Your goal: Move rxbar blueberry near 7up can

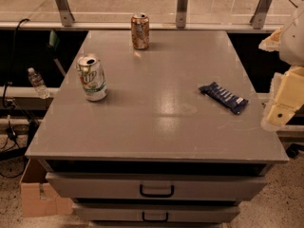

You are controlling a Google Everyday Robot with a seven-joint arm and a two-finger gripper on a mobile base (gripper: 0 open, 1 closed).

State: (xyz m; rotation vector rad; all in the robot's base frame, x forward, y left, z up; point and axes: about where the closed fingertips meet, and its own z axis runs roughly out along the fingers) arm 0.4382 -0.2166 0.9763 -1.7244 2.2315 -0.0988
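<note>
The rxbar blueberry (pixel 223 97), a flat dark navy wrapper with pale stripes, lies at an angle on the right side of the grey table (pixel 156 127). The 7up can (pixel 92 78), silver-white and green with an opened top, stands upright on the left side, far from the bar. My gripper (pixel 278 113) is a pale cream piece at the right edge of the view. It hangs beside the table's right edge, just right of the bar and apart from it, and holds nothing that I can see.
An orange-brown can (pixel 140 31) stands at the table's far edge. Drawers with dark handles (pixel 156 190) sit under the tabletop. A plastic bottle (pixel 37 82) rests on a ledge to the left. A cardboard box (pixel 35 194) sits on the floor at lower left.
</note>
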